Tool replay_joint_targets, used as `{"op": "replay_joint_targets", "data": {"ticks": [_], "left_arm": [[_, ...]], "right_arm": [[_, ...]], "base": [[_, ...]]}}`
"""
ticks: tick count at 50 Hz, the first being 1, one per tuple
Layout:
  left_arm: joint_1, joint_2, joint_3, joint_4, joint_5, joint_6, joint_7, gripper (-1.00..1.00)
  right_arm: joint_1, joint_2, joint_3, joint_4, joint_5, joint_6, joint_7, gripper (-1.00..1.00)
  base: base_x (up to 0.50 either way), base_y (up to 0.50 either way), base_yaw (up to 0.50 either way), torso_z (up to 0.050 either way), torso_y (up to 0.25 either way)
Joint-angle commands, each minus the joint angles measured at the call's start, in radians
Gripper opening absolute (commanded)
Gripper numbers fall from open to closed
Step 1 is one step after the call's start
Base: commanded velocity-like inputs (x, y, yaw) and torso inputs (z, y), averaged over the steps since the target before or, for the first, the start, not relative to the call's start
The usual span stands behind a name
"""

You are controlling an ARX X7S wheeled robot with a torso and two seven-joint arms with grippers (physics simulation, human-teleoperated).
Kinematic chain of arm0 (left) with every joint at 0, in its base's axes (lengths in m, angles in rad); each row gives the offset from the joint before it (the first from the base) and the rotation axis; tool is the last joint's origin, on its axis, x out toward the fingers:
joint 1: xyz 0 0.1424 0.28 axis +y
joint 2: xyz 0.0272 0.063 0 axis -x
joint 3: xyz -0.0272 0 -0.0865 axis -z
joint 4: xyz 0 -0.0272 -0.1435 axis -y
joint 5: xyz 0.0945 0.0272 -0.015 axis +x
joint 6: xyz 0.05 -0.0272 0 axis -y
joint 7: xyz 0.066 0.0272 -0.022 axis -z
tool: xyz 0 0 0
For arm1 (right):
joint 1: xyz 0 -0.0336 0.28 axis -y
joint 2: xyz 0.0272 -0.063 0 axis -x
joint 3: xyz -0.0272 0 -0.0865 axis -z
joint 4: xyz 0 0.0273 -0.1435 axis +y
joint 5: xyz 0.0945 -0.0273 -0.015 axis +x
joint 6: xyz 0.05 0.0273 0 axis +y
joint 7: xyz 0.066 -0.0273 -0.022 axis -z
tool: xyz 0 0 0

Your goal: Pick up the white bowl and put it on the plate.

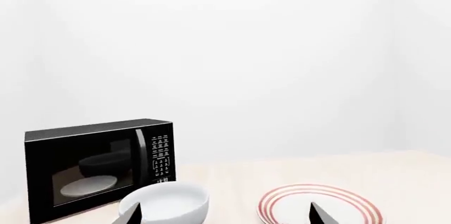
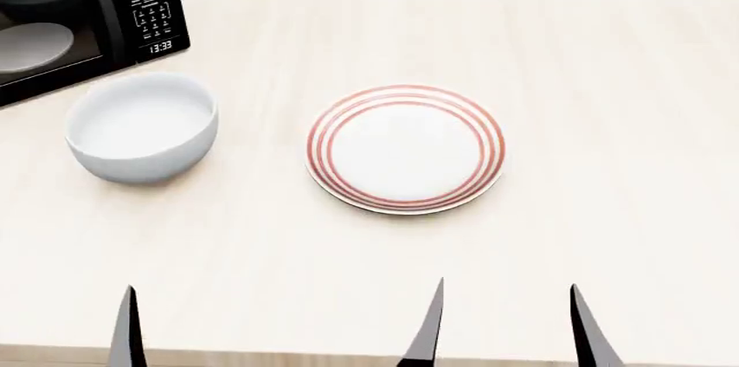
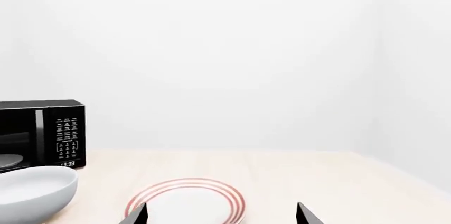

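**Bowl and plate side by side, both grippers spread and empty**

Left wrist view: the white bowl (image 1: 169, 203), glossy, deep and thick-rimmed, stands before the black microwave (image 1: 99, 166); the plate (image 1: 320, 205) lies apart from it. The left gripper (image 1: 225, 214) is spread, holding nothing.

Head view: the bowl sits upright on the pale table (image 2: 600, 90), left of the red-ringed plate, not touching.

Right wrist view: the right gripper (image 3: 222, 214) is spread wide, empty.
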Motion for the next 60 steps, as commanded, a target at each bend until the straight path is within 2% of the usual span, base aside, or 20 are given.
{"op": "replay_joint_targets", "data": {"ticks": [1,16,60], "left_arm": [[0.007,-0.008,0.004,0.046,-0.010,-0.013,-0.014,1.00],[0.014,-0.019,0.013,0.048,-0.016,0.000,-0.028,1.00],[0.014,-0.047,0.039,0.040,-0.021,0.009,-0.062,1.00]], "right_arm": [[-0.001,0.012,-0.012,-0.040,0.010,0.020,0.011,1.00],[-0.011,0.035,-0.027,-0.038,0.014,-0.023,0.014,1.00],[-0.004,0.061,-0.046,-0.031,0.017,-0.029,0.058,1.00]], "base": [[0.00,0.00,0.00,0.000,0.000],[0.05,0.00,0.00,0.000,0.000],[0.50,0.00,0.00,0.000,0.000]]}}
